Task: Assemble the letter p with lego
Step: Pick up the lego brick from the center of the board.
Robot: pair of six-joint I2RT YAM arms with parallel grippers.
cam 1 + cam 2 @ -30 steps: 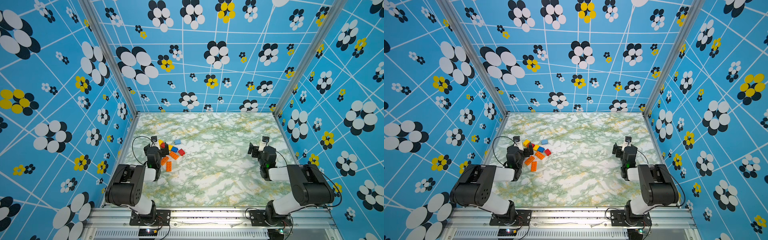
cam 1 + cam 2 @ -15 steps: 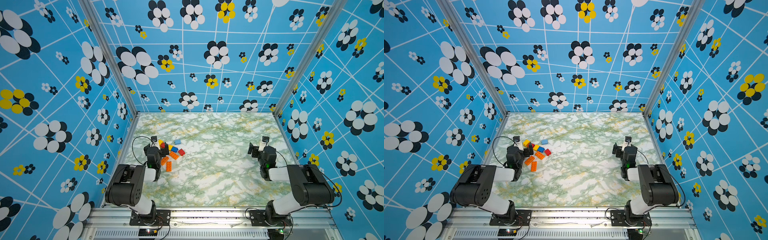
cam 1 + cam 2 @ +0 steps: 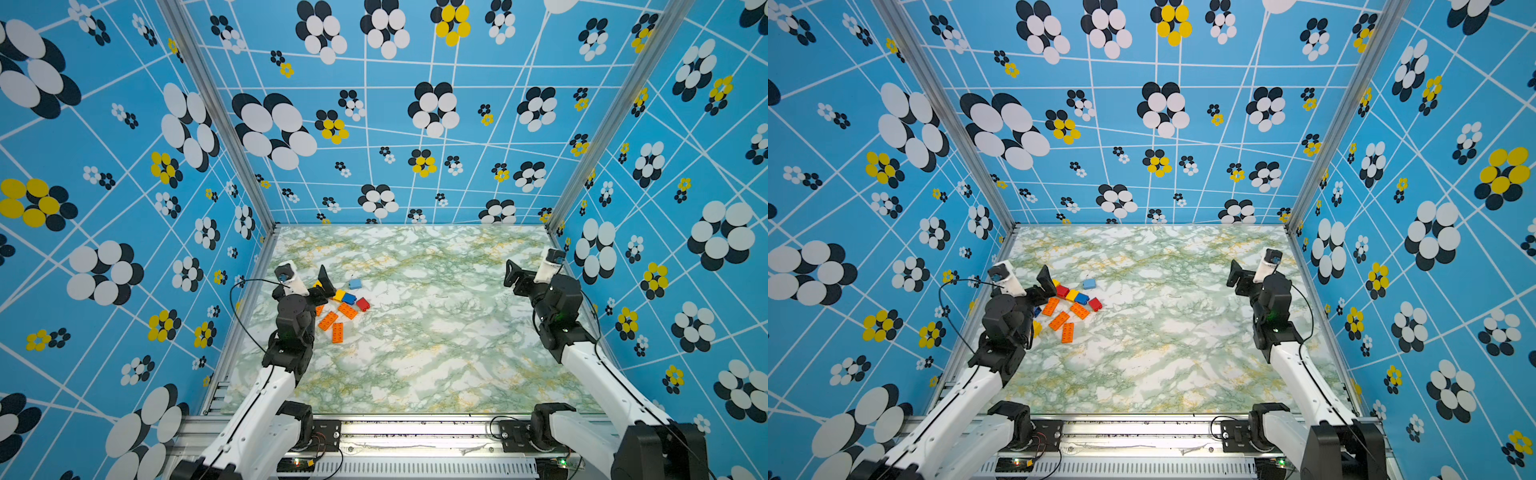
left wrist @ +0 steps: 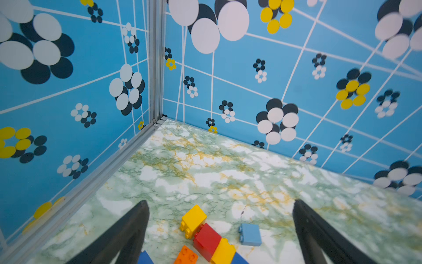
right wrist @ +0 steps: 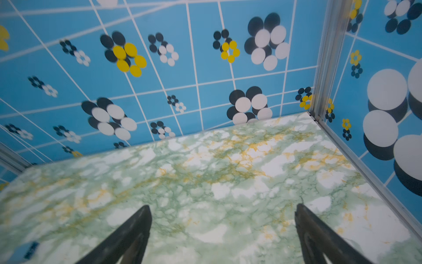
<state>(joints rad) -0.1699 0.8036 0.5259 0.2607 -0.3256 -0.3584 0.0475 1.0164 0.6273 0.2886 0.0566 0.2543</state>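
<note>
The lego lies in a loose cluster on the left of the marble table (image 3: 415, 353): four orange bricks (image 3: 328, 321), two red bricks (image 3: 363, 304), two blue ones (image 3: 348, 298), three yellow ones (image 3: 338, 295) and a pale blue one (image 3: 355, 284) a little apart. My left gripper (image 3: 320, 286) hovers over the cluster's left edge, open and holding nothing. In the left wrist view the left gripper (image 4: 220, 202) frames two yellow bricks (image 4: 194, 219), a red brick (image 4: 207, 237) and the pale blue brick (image 4: 250, 234). My right gripper (image 3: 519, 276) is open over bare table at the far right; the right gripper (image 5: 222, 206) holds nothing.
Blue flower-patterned walls (image 3: 415, 124) close the table in on three sides, with aluminium posts (image 3: 216, 124) at the corners. A metal rail (image 3: 415, 432) with both arm bases runs along the front edge. The left arm's black cable (image 3: 237, 307) loops near the left wall.
</note>
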